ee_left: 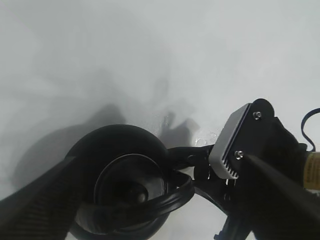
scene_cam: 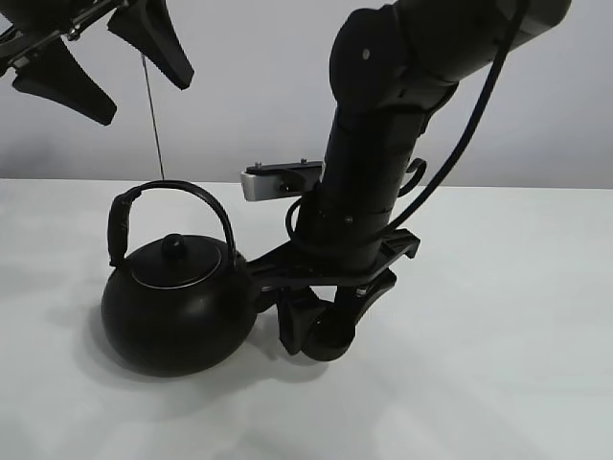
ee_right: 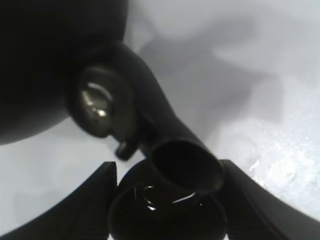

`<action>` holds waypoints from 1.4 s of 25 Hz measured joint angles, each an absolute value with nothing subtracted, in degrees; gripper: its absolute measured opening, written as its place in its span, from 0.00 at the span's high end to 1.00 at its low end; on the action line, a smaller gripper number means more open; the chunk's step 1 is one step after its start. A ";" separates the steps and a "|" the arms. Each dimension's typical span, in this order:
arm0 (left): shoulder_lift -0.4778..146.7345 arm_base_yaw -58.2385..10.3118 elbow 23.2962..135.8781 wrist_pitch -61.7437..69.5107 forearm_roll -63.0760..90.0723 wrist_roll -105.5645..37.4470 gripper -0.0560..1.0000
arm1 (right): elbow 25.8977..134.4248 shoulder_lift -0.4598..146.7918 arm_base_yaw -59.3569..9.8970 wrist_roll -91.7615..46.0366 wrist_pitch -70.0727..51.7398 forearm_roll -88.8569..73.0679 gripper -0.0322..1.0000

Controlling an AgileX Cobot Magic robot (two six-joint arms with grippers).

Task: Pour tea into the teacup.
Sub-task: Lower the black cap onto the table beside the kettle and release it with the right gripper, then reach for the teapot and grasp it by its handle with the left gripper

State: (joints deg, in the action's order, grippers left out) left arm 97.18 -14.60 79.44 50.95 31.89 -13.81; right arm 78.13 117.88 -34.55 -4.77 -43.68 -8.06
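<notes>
Inside the tabletop's [scene_cam: 498, 316] far edge, the right tool [scene_cam: 321, 335] clamps the cup [ee_right: 150, 220] under the spout [ee_right: 185, 165] of the kettle [scene_cam: 177, 307]; the open left tool [scene_cam: 148, 101] likely takes the handle [scene_cam: 182, 192] next.

Right arm [scene_cam: 383, 144]: matte black, thick cylindrical links with rounded joint casings. Black cable [scene_cam: 474, 115] runs along its outside. Wrist camera housing [scene_cam: 278, 180]: silver-grey, ribbed on one face, two small screws [ee_left: 256, 115] visible. Yellowish label [ee_left: 313, 170] on the link behind, text illegible. Left gripper [scene_cam: 103, 59]: black, with tapered, wedge-shaped fingers [scene_cam: 62, 81]. Right gripper [ee_right: 167, 210]: likewise black.
</notes>
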 joint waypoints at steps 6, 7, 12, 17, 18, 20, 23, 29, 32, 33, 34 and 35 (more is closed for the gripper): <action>97.18 -14.60 79.44 50.95 31.89 -13.81 0.37 | 78.13 119.37 -34.55 -4.79 -43.55 -7.39 0.59; 97.18 -14.60 79.44 50.95 31.89 -13.81 0.37 | 78.13 119.42 -34.55 -4.79 -43.48 -7.38 0.59; 97.18 -14.60 79.44 50.95 31.89 -13.81 0.37 | 78.13 119.43 -34.55 -5.26 -43.23 -7.32 0.56; 97.18 -14.60 79.44 50.95 31.89 -13.81 0.37 | 78.13 118.41 -34.55 -5.56 -43.10 -7.49 0.45; 97.18 -14.60 79.44 50.95 31.89 -13.81 0.37 | 78.13 117.99 -34.55 -5.56 -43.10 -7.49 0.45; 97.18 -14.60 79.44 50.95 31.89 -13.81 0.37 | 78.13 117.14 -34.55 -5.56 -43.14 -7.49 0.45; 97.18 -14.60 79.44 50.95 31.89 -13.81 0.37 | 78.13 115.90 -34.55 -5.42 -43.65 -7.27 0.44; 97.18 -14.60 79.44 50.95 31.89 -13.81 0.37 | 78.13 111.96 -33.53 -4.28 -45.08 -5.58 0.44; 97.18 -14.60 79.44 50.95 31.89 -13.81 0.37 | 78.07 108.56 -31.41 -3.41 -45.45 -5.02 0.44; 97.18 -14.60 79.44 50.95 31.89 -13.81 0.37 | 78.07 107.18 -30.24 -2.84 -45.61 -4.32 0.44; 97.18 -14.60 79.44 50.95 31.89 -13.81 0.37 | 78.07 105.79 -28.72 -2.03 -45.62 -3.20 0.44; 97.18 -14.60 79.44 50.95 31.89 -13.81 0.37 | 78.07 104.61 -27.14 -0.99 -45.66 -1.56 0.44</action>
